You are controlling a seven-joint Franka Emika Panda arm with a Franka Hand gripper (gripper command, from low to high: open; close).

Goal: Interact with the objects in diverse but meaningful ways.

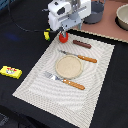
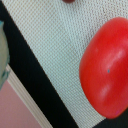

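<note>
The red tomato (image 1: 63, 37) rests at the far corner of the woven placemat (image 1: 45, 75), and my white gripper (image 1: 64, 31) hangs right over it, one finger over it, the other off to its right. Whether the one finger presses on it is hidden. In the wrist view the tomato (image 2: 107, 65) fills one side, very close, and a fingertip shows at the left edge. The yellow banana (image 1: 46, 34) lies just beside the tomato. The brown sausage stick (image 1: 82, 44) lies on the mat's far edge. The yellow packet with red marks (image 1: 10, 71) lies on the black cloth at the exterior view's left. A dark grey pot (image 1: 95, 12) stands behind the gripper.
A round tan plate (image 1: 69, 66) sits mid-mat between an orange-handled knife (image 1: 80, 57) and fork (image 1: 65, 80). A pale bowl (image 1: 122, 17) stands on the pink-brown tabletop (image 1: 107, 27) at the far right. The wrist view shows the mat (image 2: 50, 45) and a black cloth strip (image 2: 30, 75).
</note>
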